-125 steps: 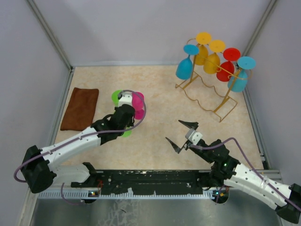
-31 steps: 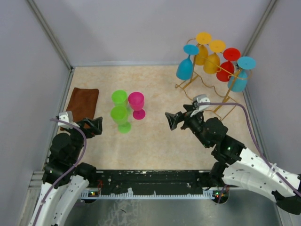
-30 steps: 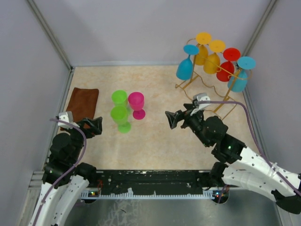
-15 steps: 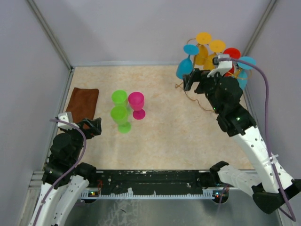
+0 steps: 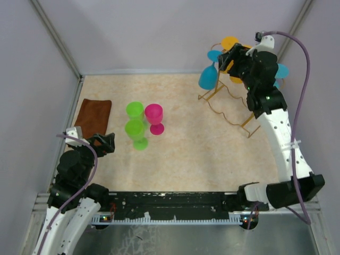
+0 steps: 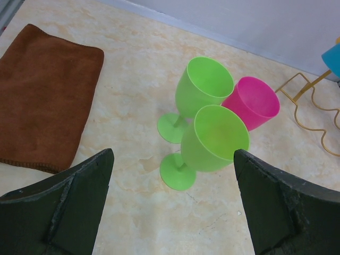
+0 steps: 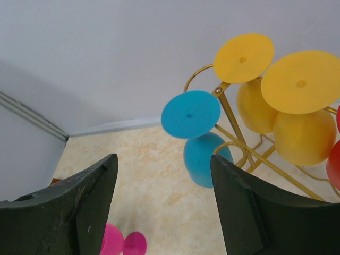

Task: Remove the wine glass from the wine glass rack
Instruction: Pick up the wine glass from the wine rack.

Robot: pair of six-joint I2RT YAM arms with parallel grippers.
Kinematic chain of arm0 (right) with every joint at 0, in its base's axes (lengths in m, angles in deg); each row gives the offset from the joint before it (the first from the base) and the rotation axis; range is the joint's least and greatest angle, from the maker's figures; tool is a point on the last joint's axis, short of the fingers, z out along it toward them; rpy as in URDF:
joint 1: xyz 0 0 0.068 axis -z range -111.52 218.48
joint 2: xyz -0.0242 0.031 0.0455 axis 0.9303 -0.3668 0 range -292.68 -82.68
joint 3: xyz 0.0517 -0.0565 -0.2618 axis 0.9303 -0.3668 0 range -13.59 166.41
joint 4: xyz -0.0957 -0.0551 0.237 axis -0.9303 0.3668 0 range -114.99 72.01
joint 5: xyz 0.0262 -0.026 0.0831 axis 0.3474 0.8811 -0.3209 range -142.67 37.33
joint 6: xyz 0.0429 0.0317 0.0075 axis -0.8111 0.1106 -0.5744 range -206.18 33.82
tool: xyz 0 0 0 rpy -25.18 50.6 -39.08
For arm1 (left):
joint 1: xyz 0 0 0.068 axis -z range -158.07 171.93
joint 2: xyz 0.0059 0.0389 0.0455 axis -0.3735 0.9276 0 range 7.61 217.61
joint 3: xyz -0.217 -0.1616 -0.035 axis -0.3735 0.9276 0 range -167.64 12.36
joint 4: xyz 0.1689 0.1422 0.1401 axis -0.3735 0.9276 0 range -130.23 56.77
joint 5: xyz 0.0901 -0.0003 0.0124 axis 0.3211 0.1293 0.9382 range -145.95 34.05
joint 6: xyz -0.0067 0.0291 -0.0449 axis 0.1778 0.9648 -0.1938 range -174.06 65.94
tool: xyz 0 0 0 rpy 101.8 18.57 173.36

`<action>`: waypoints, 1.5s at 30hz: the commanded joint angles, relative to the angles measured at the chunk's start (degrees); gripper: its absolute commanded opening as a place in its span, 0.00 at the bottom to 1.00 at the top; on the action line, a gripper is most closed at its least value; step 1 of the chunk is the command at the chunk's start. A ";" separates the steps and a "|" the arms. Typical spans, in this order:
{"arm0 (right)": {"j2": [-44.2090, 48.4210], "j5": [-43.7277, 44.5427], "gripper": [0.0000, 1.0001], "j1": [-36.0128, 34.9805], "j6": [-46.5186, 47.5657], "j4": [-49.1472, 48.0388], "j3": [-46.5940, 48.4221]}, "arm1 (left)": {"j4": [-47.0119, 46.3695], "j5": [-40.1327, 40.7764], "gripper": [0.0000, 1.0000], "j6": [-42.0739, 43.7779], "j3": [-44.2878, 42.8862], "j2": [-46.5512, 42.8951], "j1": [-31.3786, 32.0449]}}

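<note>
bright even light, soft shadows, sharp

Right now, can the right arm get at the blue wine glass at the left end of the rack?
Probably yes. The right gripper is open and high, facing the blue wine glass, which hangs outermost on the wine glass rack; nothing lies between them.

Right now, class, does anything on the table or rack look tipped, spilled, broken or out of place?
Nothing stands out. The two green plastic wine glasses and the pink one stand upright, the brown cloth lies flat, and the blue glass and yellow glasses hang bowl-down on the golden wire rack.
</note>
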 commanded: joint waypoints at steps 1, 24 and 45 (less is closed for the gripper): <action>-5.29 -5.23 0.69 3.46 -5.02 -1.41 6.40 | -0.74 -1.18 0.99 -0.08 -0.23 -0.30 -0.19; -19.66 -10.46 0.49 7.63 -4.88 1.82 15.33 | -0.92 -1.81 0.99 0.32 -0.22 0.65 -0.12; -23.47 -11.59 0.41 7.99 -8.39 0.35 15.84 | -0.93 -1.96 0.99 0.26 -0.15 0.99 -0.12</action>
